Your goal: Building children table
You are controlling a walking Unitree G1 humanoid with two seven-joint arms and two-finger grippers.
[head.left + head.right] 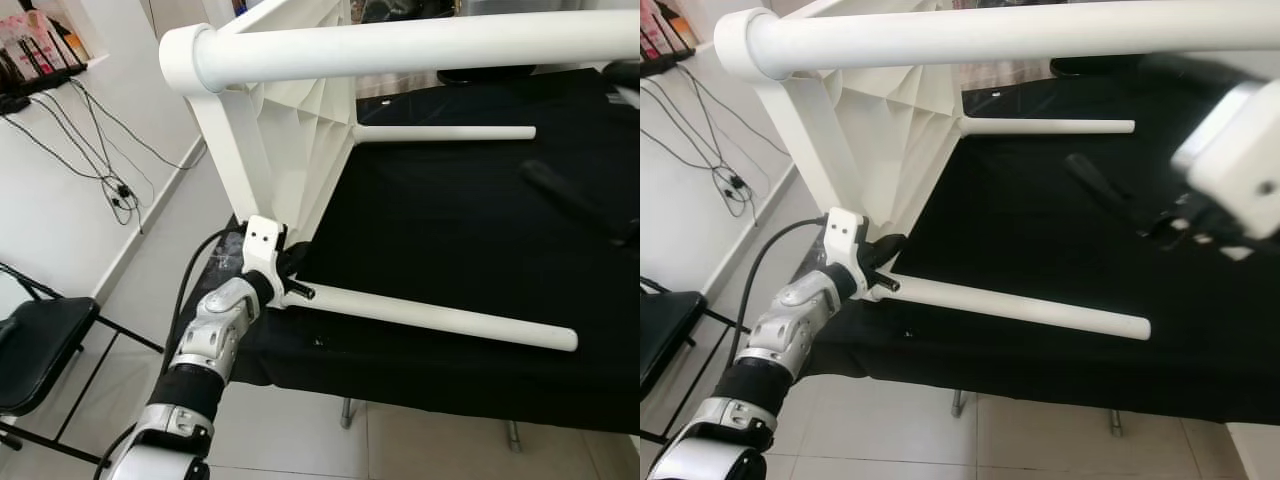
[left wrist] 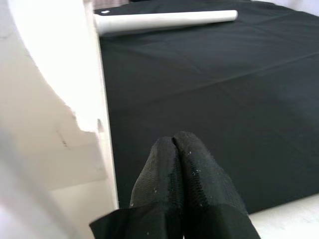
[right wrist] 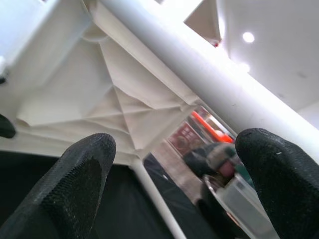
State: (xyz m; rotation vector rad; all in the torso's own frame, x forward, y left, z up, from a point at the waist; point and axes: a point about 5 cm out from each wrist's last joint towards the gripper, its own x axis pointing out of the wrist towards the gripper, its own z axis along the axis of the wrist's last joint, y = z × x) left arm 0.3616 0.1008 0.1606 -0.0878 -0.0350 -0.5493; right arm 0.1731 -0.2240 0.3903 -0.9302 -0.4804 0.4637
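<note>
A white children's table [image 1: 300,130] lies on its side on a black-covered surface [image 1: 470,230], with its ribbed underside facing me. One leg [image 1: 420,45] crosses the top of the view. A second leg [image 1: 445,132] lies farther back, and a third [image 1: 440,318] rests on the cloth near the front edge. My left gripper [image 1: 292,283] sits at the tabletop's lower corner, by the base of the near leg. Its fingers [image 2: 174,149] are pressed shut with nothing between them. My right gripper [image 3: 174,164] is open below the upper leg, and its fingers [image 1: 1110,190] hover over the cloth.
A black chair [image 1: 35,345] stands on the tiled floor [image 1: 420,440] at the left. Cables [image 1: 110,180] hang down the white wall under a shelf of small items [image 1: 40,45]. The covered surface's front edge runs just below the near leg.
</note>
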